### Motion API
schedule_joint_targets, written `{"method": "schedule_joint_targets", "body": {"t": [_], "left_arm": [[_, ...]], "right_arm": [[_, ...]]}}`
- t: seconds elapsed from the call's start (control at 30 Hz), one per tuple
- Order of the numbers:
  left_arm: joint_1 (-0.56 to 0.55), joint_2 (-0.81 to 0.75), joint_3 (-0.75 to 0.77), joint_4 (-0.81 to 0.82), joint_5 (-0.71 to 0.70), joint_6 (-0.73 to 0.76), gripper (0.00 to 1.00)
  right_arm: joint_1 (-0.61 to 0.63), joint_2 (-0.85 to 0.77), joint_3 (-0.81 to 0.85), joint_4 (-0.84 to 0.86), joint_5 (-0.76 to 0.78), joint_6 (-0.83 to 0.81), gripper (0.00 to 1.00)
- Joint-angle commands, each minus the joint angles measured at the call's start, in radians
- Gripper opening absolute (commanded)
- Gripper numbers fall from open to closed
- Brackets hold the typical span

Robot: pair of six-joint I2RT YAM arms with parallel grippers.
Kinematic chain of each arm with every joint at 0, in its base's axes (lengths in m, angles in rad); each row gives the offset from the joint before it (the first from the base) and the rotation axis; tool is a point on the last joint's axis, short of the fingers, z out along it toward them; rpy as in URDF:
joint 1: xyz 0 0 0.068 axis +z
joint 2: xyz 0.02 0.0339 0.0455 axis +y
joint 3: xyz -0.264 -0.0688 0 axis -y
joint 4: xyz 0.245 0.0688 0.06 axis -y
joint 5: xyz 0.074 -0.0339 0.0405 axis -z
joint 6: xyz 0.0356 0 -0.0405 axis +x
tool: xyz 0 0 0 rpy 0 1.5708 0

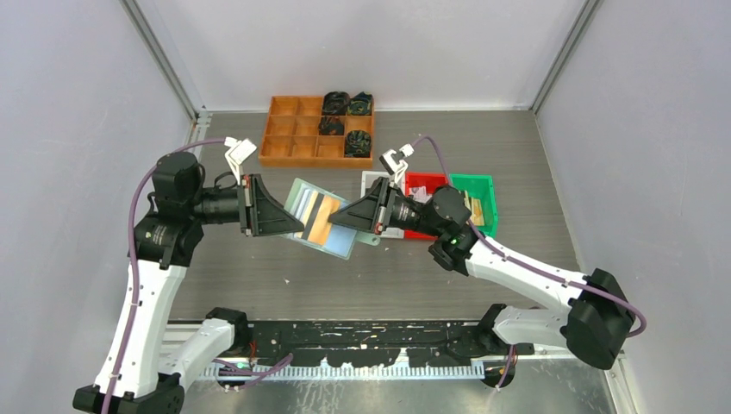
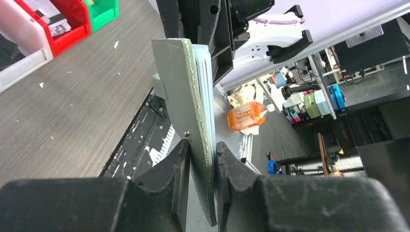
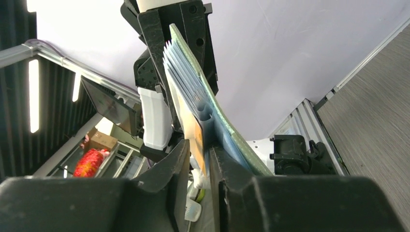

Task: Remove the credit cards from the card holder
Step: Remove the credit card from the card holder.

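The card holder (image 1: 303,195) hangs open above the table between both arms, its pale green cover (image 2: 180,82) seen edge-on. My left gripper (image 2: 203,157) is shut on its left edge (image 1: 291,220). Light blue pockets (image 3: 181,72) fan out in the right wrist view. An orange credit card (image 1: 326,222) shows in the pockets beside a dark one (image 1: 314,210). My right gripper (image 3: 199,151) sits at the holder's right edge (image 1: 340,216), jaws either side of the orange card (image 3: 197,133). The card lies against the right finger, with a gap to the left finger.
At the back stands an orange tray (image 1: 293,129) with black coiled items (image 1: 346,103). A white bin (image 1: 372,183), red bin (image 1: 424,183) and green bin (image 1: 479,200) sit to the right of the holder, behind my right arm.
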Motion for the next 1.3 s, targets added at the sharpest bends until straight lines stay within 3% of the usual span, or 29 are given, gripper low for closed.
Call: {"method": "schedule_joint_targets", "body": {"t": [0.0,0.03,0.1,0.63,0.77,0.83,0.9,1.03,1.17,1.27], "left_arm": [[-0.007,-0.010,0.072,0.054,0.072,-0.031,0.00],[-0.007,-0.011,0.072,0.061,0.075,-0.039,0.00],[-0.007,-0.010,0.072,0.066,0.079,-0.043,0.00],[-0.007,-0.012,0.068,0.116,0.062,-0.086,0.00],[-0.007,-0.015,0.059,0.138,0.061,-0.108,0.00],[-0.007,-0.015,0.058,0.140,0.063,-0.111,0.00],[-0.007,-0.015,0.055,0.140,0.064,-0.113,0.00],[-0.007,-0.016,0.056,0.139,0.068,-0.113,0.00],[-0.006,-0.017,0.051,0.139,0.063,-0.111,0.01],[-0.005,-0.012,0.049,0.136,0.065,-0.108,0.08]], "right_arm": [[0.005,0.032,-0.021,0.134,0.071,0.053,0.21],[0.005,0.035,-0.028,0.151,0.072,0.057,0.07],[0.005,0.028,-0.039,0.170,0.078,0.065,0.01],[0.004,-0.068,-0.117,0.159,0.114,0.065,0.02],[0.004,-0.018,-0.100,0.226,0.111,0.110,0.20],[0.005,0.005,-0.092,0.262,0.112,0.127,0.21],[0.005,0.024,-0.089,0.298,0.113,0.142,0.19],[0.004,0.034,-0.105,0.354,0.108,0.160,0.02],[0.005,0.008,-0.132,0.362,0.110,0.154,0.01],[0.005,-0.018,-0.147,0.336,0.104,0.143,0.01]]}}
